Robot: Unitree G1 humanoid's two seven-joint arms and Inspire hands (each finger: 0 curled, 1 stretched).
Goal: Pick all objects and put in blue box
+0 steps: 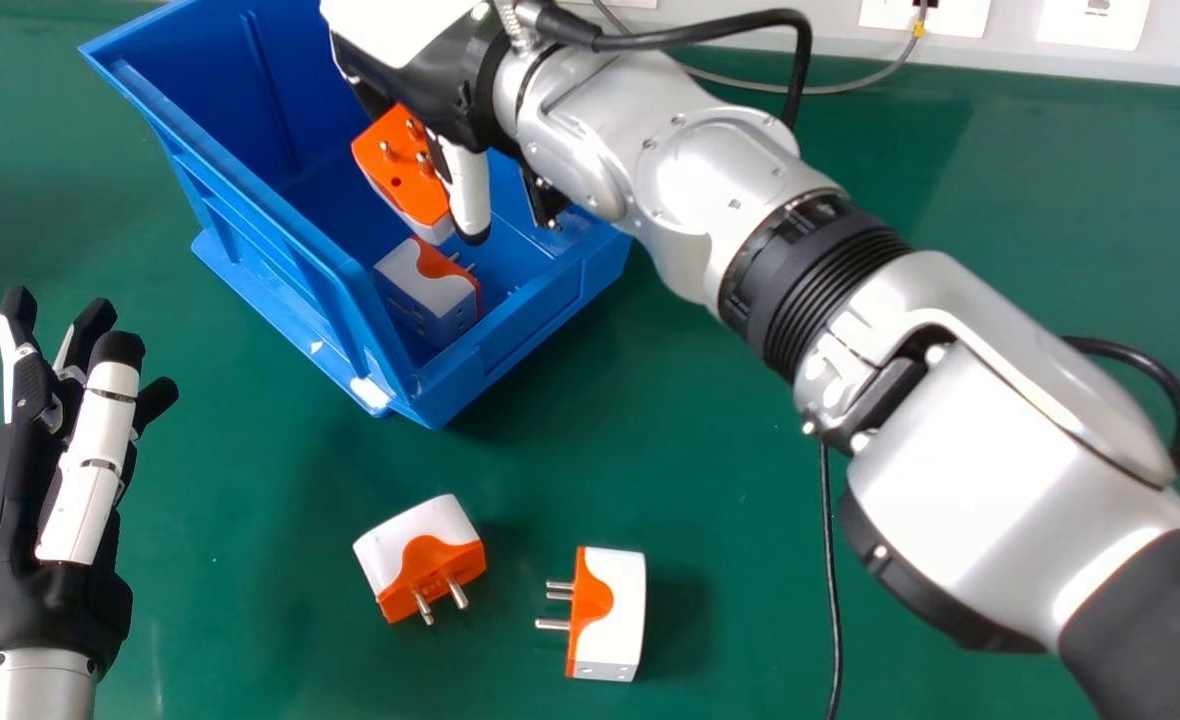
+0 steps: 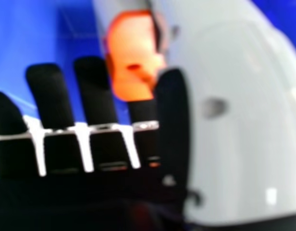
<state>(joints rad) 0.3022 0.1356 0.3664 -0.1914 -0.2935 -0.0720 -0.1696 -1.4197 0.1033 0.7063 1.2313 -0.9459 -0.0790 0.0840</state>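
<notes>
Head view: the bench (image 1: 220, 630) is a smooth green surface, bearing soft shadows and reaching back to a pale upright panel (image 1: 1010, 62) with white plates (image 1: 1093, 22). A grey cable (image 1: 850, 88) curves near the foot of the panel; a thin black cable (image 1: 832, 590) runs toward the view's bottom edge, partly behind the silver right arm (image 1: 950, 430). The blue box (image 1: 530, 340) stands at an angle on the bench. Inside lies one white and orange plug (image 1: 440, 290); above it, within the box's opening, the right hand (image 1: 468, 190) pinches a held plug (image 1: 410, 170) between thumb and fingers, orange pin face exposed. Two further plugs lie apart on the bench in front of the box: the left plug (image 1: 425, 560), pins toward the view's bottom edge, and the right plug (image 1: 610, 615), pins toward the left plug. The left hand (image 1: 40, 540) is over the bench at the view's left, fingers extended and slightly spread.
</notes>
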